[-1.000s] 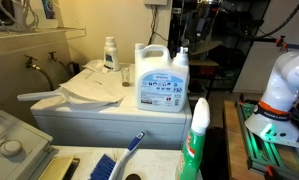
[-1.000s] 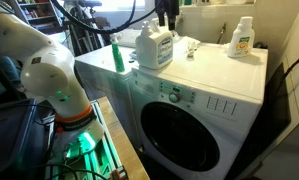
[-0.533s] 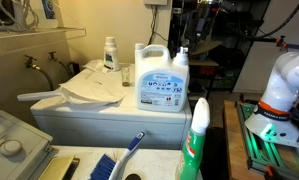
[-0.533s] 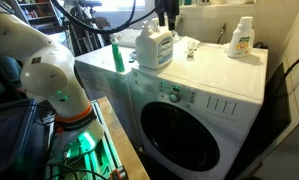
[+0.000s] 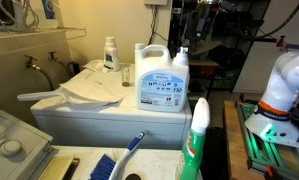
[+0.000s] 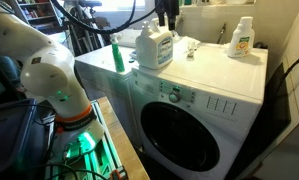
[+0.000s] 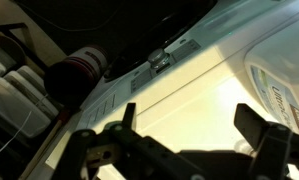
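Note:
A large white detergent jug (image 5: pixel 159 78) with a blue label stands on top of a white washing machine (image 6: pixel 204 85); it shows in both exterior views (image 6: pixel 155 47). My gripper (image 5: pixel 201 37) hangs just above and behind the jug (image 6: pixel 167 16). In the wrist view the two dark fingers (image 7: pixel 194 125) are spread apart with nothing between them, over the washer's pale top. The jug's label edge (image 7: pixel 286 85) is at the right of that view.
A green spray bottle (image 5: pixel 196 140) stands on another surface beside the washer. A small white bottle (image 5: pixel 110 53) stands at the far end (image 6: pixel 241 38). A white cloth (image 5: pixel 89 87) lies on the top. The arm's base (image 6: pixel 51 80) stands beside the washer.

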Motion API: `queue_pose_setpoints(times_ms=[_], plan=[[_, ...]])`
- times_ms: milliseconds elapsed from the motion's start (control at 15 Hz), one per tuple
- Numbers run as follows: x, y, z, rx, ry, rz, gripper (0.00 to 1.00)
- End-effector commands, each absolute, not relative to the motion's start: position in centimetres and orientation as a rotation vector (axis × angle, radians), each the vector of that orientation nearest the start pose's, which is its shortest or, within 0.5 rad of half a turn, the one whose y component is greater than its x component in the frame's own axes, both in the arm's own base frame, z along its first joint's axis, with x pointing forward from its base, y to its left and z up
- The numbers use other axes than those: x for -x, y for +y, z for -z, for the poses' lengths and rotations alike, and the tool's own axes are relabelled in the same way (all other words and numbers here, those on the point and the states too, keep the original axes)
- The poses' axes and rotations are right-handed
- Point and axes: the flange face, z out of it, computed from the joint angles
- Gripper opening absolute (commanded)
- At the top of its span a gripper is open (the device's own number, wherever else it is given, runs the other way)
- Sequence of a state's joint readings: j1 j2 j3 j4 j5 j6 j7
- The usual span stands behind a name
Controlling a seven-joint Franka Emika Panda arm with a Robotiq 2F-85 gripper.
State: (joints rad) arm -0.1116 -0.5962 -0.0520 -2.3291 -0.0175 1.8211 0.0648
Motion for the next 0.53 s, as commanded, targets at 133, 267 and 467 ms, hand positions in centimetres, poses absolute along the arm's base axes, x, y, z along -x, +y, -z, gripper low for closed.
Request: queue_pose_setpoints(times_ms=[133,267,467], plan=[[-40.7,-2.1,-60.5,3.002,0.138,0.436,1.0],[-42.7,1.6,-63.8,2.972,0.013,0.589,1.0],[-45.8,8.5,-68.3,2.934,-0.201,0.811,1.0]])
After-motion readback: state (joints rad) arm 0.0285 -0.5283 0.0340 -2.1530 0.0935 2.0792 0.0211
